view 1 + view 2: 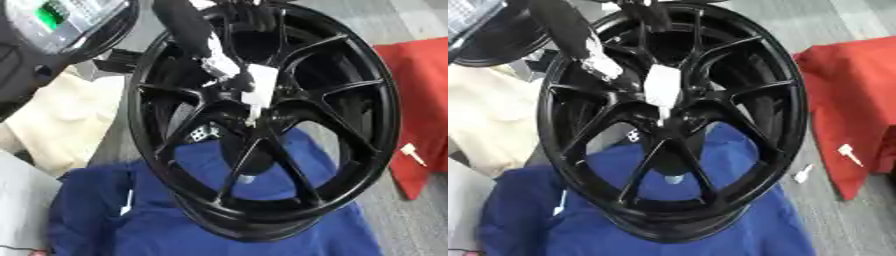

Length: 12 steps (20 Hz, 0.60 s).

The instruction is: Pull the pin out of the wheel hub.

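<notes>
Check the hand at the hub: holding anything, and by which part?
Cannot tell for sure. An arm from the upper left ends at the hub of the black wheel, where a white piece with a thin tip sits; the fingers are not discernible.

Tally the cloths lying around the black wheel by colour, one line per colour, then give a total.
Blue cloth: 1
Red cloth: 1
Cream cloth: 1
Total: 3

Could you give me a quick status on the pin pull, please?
One hand at the wheel hub, side and fingers unclear. White pin at hub centre, not out. Black wheel on blue cloth; nothing blocking.
</notes>
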Each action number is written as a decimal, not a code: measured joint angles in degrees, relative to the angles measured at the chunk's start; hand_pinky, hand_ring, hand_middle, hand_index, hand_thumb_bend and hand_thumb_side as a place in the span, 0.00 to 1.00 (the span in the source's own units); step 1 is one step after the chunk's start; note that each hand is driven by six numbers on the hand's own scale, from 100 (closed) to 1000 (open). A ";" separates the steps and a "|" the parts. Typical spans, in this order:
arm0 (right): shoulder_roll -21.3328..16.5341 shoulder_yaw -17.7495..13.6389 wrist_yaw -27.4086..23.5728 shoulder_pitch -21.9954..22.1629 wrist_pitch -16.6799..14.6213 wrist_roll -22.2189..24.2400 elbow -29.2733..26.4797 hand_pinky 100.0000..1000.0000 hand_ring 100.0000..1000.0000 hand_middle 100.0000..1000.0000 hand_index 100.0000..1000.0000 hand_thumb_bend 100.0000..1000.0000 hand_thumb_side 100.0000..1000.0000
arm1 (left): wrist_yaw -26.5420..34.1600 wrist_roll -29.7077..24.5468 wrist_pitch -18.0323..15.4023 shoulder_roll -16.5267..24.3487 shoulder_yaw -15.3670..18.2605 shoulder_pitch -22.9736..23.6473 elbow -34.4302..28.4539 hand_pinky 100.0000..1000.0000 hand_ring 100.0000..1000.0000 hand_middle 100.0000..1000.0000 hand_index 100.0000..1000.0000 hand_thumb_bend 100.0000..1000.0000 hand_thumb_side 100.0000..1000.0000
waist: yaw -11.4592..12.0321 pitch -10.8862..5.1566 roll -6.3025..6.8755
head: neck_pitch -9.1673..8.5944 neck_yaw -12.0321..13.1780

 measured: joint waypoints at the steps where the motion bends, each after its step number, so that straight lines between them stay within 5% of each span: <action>1: 0.02 0.01 0.00 0.00 -0.06 -0.06 0.01 0.67 0.51 0.58 0.66 0.00 0.85 | -0.08 -0.02 -0.22 -0.23 -0.12 -0.09 0.22 0.93 0.92 0.82 0.91 0.55 0.42 | -0.02 -0.01 0.00 | 0.01 -0.04; 3: 0.11 0.02 0.00 0.00 -0.15 -0.16 0.03 0.67 0.51 0.58 0.66 0.00 0.85 | -0.32 -0.11 -0.52 -0.79 -0.43 -0.19 0.75 0.93 0.92 0.81 0.90 0.47 0.50 | -0.11 -0.01 -0.01 | 0.20 -0.17; 12: 1.01 0.03 -0.14 -0.28 -0.49 -0.72 0.72 0.67 0.51 0.58 0.66 0.00 0.85 | -1.53 -0.10 -0.90 -3.03 -1.00 -0.04 3.89 0.90 0.91 0.80 0.90 0.44 0.48 | -0.89 -0.02 0.23 | 1.02 -0.34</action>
